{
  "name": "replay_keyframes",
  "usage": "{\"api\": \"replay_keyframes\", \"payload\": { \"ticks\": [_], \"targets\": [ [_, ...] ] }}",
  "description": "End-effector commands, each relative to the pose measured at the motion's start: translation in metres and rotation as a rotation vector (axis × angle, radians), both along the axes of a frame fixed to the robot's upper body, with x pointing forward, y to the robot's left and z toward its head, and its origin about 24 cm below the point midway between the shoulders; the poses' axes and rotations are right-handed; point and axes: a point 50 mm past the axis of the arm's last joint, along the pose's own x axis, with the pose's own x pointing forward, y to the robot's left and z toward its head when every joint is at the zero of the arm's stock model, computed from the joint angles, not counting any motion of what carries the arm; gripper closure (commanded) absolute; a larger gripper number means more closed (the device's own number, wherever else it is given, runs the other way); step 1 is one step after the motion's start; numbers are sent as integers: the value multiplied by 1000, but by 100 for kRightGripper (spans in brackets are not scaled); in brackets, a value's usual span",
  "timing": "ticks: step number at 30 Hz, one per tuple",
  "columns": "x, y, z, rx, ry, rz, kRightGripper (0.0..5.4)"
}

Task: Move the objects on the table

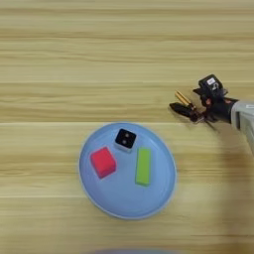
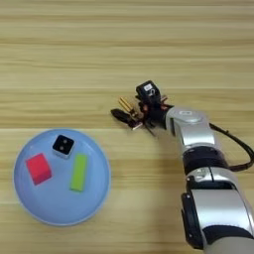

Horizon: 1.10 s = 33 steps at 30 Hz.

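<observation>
Jaws of the right gripper [image 2: 130,115] hover over the counter [image 2: 124,44], up and to the right of the plate [image 2: 96,191]; they are open and do not yet grasp the stick [image 2: 126,105] lying between them. On the plate rest the red cube [image 1: 103,161], bar [image 1: 143,166] and black-and-white cube [image 1: 125,139].

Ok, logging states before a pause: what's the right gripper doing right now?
Right gripper: off the plate, at the orange-brown stick; open.
</observation>
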Motion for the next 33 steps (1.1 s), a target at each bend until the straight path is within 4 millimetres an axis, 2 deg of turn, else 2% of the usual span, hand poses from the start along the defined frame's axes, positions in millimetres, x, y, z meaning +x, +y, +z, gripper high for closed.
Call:
{"api": "replay_keyframes", "payload": {
  "ticks": [1, 6, 15, 33],
  "targets": [
    [18, -4, 33, -23, -121, -16, 44],
    [18, -6, 29, 0, -96, -31, 92],
    [18, -7, 24, 11, -74, -36, 218],
    [19, -4, 23, 25, -75, -36, 398]
  ]
}}
